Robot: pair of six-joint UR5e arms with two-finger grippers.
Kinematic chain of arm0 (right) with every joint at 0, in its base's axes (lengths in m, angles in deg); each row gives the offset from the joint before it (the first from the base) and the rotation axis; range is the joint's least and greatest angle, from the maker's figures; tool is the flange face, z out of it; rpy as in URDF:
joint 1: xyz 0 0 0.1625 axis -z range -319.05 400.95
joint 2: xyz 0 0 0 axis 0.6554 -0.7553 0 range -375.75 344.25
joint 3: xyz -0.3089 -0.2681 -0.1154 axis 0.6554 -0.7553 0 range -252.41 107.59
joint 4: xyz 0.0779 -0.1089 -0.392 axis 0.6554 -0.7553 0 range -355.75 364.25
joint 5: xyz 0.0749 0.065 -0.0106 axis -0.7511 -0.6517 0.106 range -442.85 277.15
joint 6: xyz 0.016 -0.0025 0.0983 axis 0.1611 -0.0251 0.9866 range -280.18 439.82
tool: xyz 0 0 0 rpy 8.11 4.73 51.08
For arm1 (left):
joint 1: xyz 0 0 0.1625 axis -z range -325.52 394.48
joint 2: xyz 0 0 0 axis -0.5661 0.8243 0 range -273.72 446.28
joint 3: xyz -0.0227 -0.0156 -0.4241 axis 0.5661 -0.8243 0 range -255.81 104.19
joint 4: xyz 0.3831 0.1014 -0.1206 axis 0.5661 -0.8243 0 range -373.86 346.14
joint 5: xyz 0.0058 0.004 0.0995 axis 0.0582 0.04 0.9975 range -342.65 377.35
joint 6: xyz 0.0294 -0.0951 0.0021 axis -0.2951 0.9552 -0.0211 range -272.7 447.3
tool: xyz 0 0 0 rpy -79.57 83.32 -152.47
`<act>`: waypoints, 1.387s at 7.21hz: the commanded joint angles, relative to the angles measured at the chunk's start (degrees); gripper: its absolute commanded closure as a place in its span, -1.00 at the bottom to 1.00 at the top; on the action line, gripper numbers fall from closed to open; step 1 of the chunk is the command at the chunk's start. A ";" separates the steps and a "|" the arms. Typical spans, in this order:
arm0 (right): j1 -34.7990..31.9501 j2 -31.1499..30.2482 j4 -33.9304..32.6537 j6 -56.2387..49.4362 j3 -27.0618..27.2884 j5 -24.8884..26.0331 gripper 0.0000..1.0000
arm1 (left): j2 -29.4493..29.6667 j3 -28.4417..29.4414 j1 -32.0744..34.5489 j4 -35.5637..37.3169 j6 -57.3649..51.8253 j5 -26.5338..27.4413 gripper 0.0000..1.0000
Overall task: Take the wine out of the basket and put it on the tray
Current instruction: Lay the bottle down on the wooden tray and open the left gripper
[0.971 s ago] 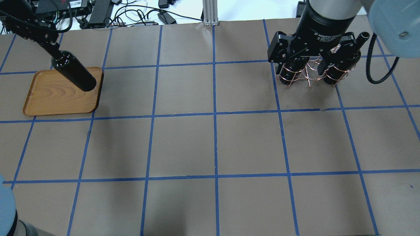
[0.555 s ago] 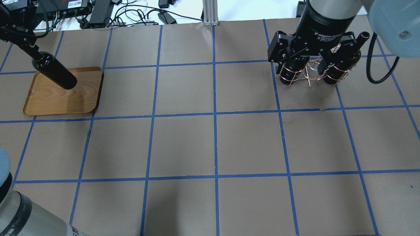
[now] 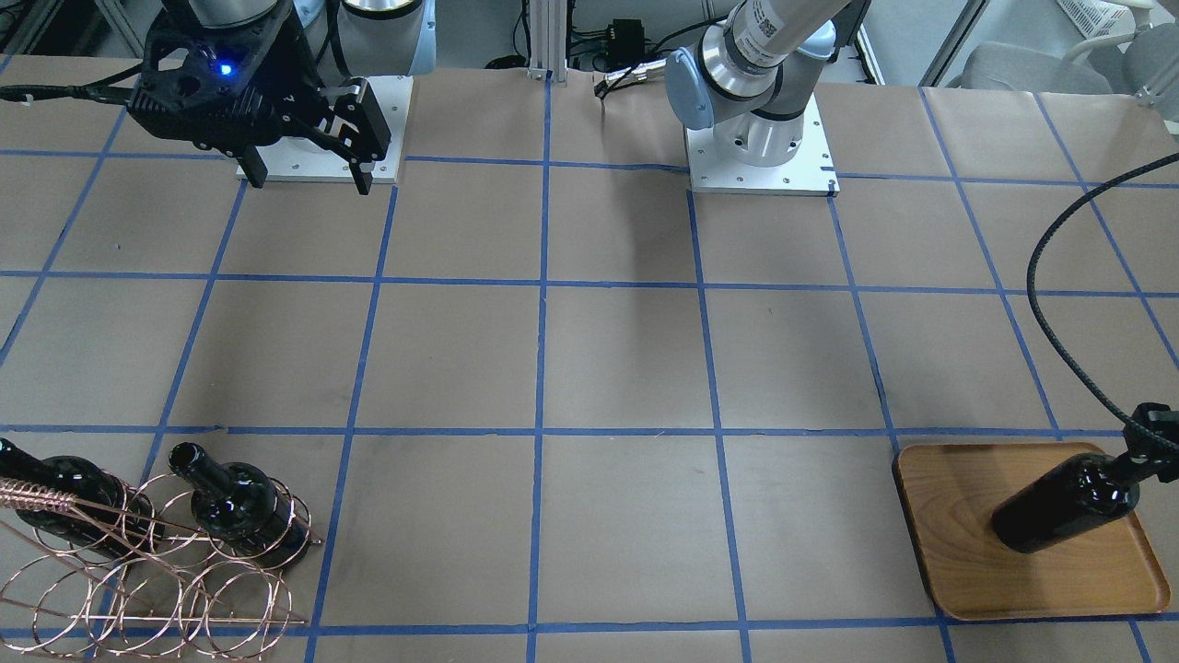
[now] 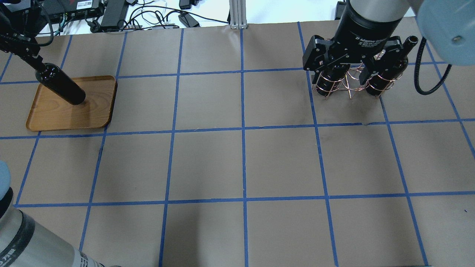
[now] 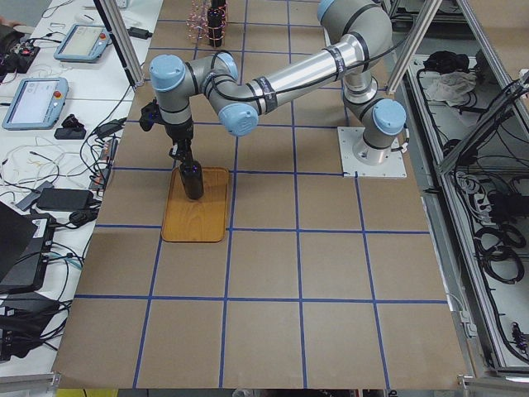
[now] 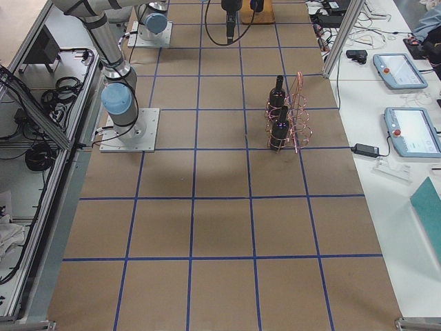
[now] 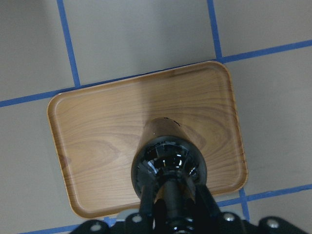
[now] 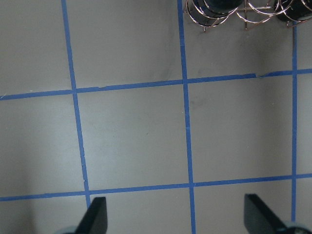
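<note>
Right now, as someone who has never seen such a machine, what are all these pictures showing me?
You are looking at two robot arms bolted to a table covered in brown paper with blue tape lines. Each arm ends in a two-finger gripper. All the pictures show one moment from six cameras: one over the robot's shoulders, one facing it, one at each table end, and one on each wrist. The left gripper is shut on the neck of a dark wine bottle, holding it base-down over a wooden tray. I cannot tell whether the bottle touches the tray. The right gripper hangs open and empty above the table. A copper wire basket holds two more bottles.
</note>
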 commanded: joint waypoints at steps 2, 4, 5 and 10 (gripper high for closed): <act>0.00 0.00 0.08 0.00 0.00 0.00 -1.00 | 0.44 -0.08 -0.09 0.60 -0.02 0.25 1.00; 0.00 0.00 -0.01 0.00 0.00 0.00 -1.00 | 0.53 -0.26 -0.09 0.60 -0.02 0.25 1.00; 0.00 0.00 0.08 0.00 0.00 0.00 -1.00 | 0.62 -0.26 -0.09 0.60 -0.02 0.17 1.00; 0.00 0.00 -0.01 0.00 0.00 0.00 -1.00 | -0.08 -0.35 -0.18 0.51 -0.11 -0.01 -1.00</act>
